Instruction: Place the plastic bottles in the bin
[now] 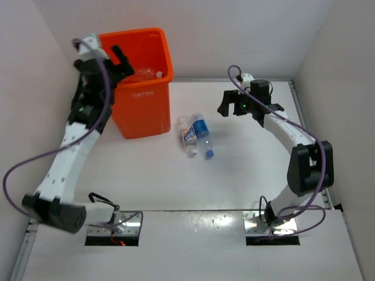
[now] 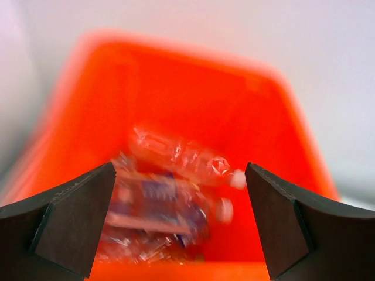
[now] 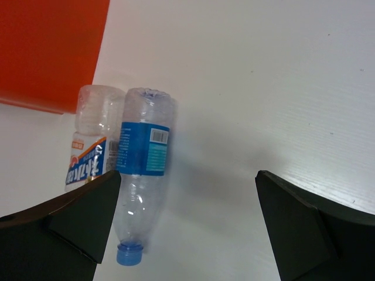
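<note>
The orange bin (image 1: 143,99) stands at the back left. My left gripper (image 1: 120,58) hangs open over its mouth with nothing between its fingers. In the left wrist view that gripper (image 2: 180,170) looks down onto blurred clear plastic bottles inside the bin (image 2: 193,88): one clear bottle (image 2: 181,155) and one with a dark blue label (image 2: 158,205). Two more lie side by side on the table: a blue-labelled, blue-capped bottle (image 1: 201,129) (image 3: 140,152) and a white-blue labelled bottle (image 1: 187,134) (image 3: 94,158). My right gripper (image 1: 228,108) (image 3: 187,175) is open, above the table to their right.
White walls close in the table at the left, back and right. The bin's orange side (image 3: 47,47) rises just beyond the two lying bottles. Bare white tabletop (image 3: 263,88) lies under and right of the right gripper.
</note>
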You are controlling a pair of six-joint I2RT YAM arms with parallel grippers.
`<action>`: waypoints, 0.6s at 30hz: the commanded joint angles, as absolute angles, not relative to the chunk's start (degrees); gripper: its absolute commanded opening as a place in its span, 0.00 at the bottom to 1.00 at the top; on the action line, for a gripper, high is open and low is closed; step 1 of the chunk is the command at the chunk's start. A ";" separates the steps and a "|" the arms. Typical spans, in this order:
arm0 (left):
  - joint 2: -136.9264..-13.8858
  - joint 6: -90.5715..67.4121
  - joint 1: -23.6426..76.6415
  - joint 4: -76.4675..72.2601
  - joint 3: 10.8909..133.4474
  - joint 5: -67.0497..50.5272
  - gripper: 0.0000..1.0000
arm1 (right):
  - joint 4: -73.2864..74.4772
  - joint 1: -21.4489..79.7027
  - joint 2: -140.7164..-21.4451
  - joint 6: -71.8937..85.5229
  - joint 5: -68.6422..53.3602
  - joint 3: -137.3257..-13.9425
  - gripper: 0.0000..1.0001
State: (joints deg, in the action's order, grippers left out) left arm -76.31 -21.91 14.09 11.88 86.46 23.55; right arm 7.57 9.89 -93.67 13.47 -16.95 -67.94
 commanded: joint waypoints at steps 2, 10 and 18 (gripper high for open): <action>-61.01 -20.04 11.87 9.99 84.47 31.90 1.00 | 6.41 9.84 -98.94 13.27 -18.27 -70.30 1.00; -46.68 -21.79 11.16 18.63 73.75 37.43 1.00 | 11.76 14.58 -107.04 13.27 -29.00 -73.13 1.00; -44.82 -20.21 11.16 23.82 74.27 40.52 1.00 | 15.02 21.17 -113.63 15.12 -24.97 -75.14 1.00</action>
